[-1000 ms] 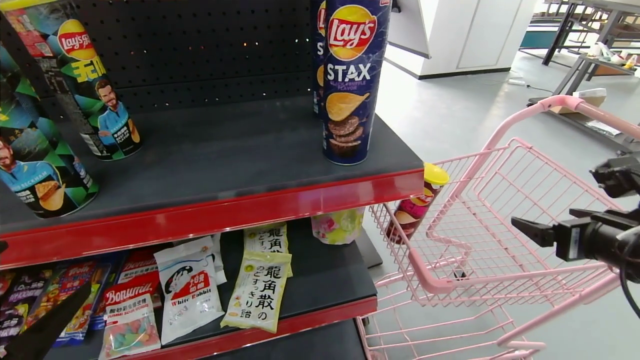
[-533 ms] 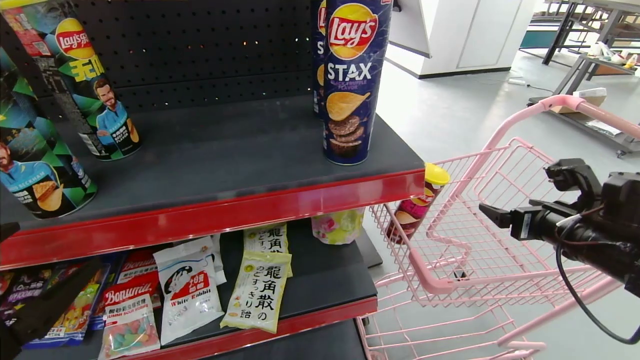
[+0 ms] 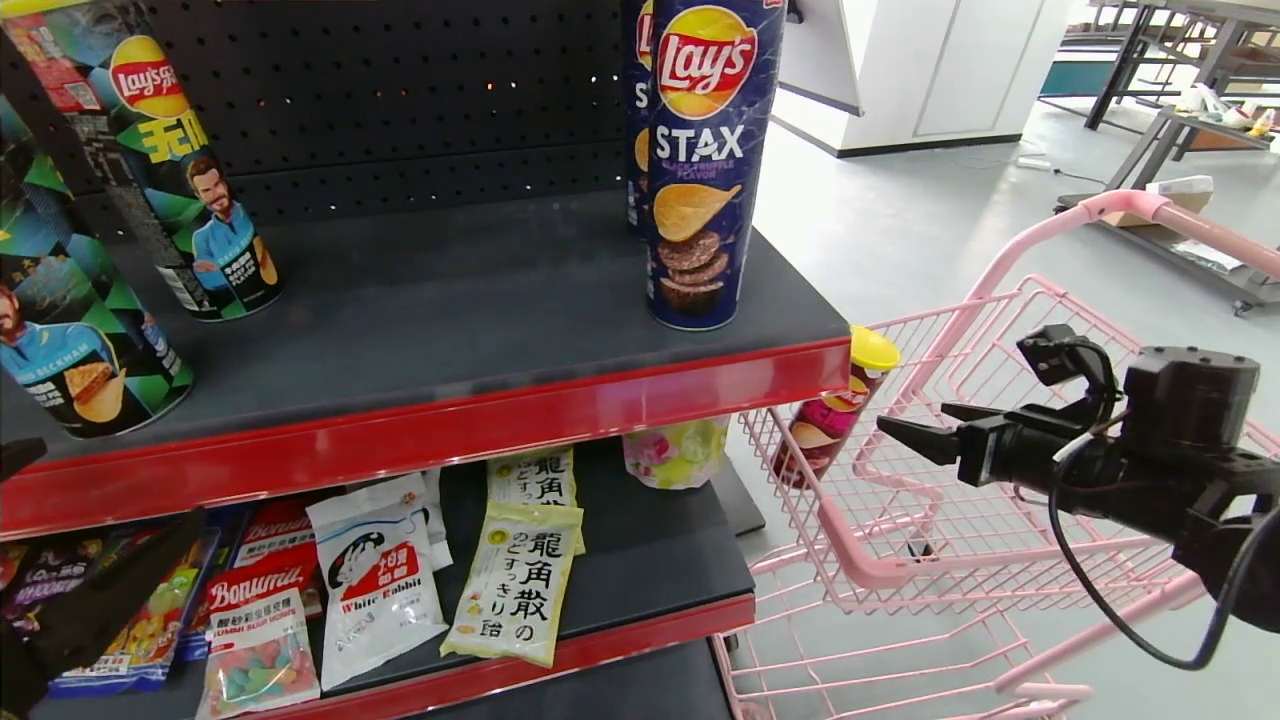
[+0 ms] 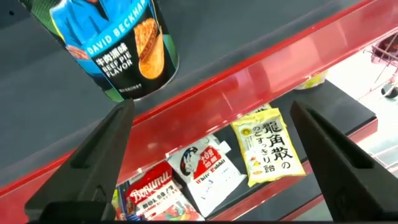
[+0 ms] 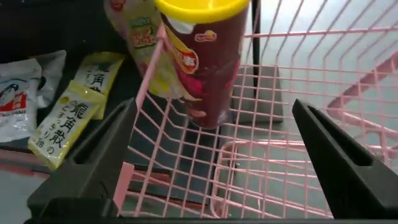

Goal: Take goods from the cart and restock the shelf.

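While the right gripper (image 3: 912, 416) hangs over the pink wire cart (image 3: 1120, 207) with its jaws spread wide and nothing between them, the thing to grab sits just ahead of it. It's a tall maroon chip tube (image 5: 205, 74) with a printed label and a bright yellow plastic lid (image 5: 200, 7). The tube is tilted against the cart corner in front of the gripper, clear of both fingertips. The left gripper (image 4: 211, 155) is wide open too and empty, in front of the dark grey shelf with the red front edge (image 4: 261, 74). A green-and-black chip can (image 4: 118, 43) stands just ahead of it and a pale yellow candy bag (image 4: 267, 152) lies lower down.
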Controlling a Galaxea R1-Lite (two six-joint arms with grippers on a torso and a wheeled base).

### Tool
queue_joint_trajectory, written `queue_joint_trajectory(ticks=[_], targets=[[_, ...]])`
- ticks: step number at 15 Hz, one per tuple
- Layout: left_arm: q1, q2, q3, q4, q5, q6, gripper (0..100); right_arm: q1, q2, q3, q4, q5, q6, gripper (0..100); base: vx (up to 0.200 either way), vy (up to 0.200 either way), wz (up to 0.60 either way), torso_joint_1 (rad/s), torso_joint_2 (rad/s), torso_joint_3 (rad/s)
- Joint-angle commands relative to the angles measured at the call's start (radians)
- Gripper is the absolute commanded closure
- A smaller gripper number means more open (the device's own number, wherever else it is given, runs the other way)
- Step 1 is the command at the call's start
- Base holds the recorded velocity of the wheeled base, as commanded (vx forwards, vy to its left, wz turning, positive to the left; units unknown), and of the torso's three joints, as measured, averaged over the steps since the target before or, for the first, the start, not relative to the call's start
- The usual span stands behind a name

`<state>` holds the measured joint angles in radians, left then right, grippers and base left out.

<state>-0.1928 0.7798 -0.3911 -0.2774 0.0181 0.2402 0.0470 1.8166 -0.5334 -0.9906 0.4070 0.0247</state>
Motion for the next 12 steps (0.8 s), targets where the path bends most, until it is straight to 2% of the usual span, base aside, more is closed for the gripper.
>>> queue_joint_trajectory(ticks=[1, 4, 12], targets=[[-0.001, 0.012, -0.011, 0.0, 0.0, 0.001, 0, 0.011, 0.089, -0.076, -0.002, 0.022, -0.009, 0, 0.0, 0.0, 0.0, 0.0, 0.0, 0.0], [0.001, 0.018, -0.015, 0.0, 0.0, 0.001, 0, 0.03, 0.124, -0.099, -0.002, 0.056, -0.008, 0, 0.0, 0.0, 0.0, 0.0, 0.0, 0.0], [-0.001, 0.019, -0.014, 0.0, -0.001, 0.002, 0, 0.027, 0.254, -0.241, -0.003, 0.061, -0.009, 0, 0.0, 0.0, 0.0, 0.0, 0.0, 0.0]])
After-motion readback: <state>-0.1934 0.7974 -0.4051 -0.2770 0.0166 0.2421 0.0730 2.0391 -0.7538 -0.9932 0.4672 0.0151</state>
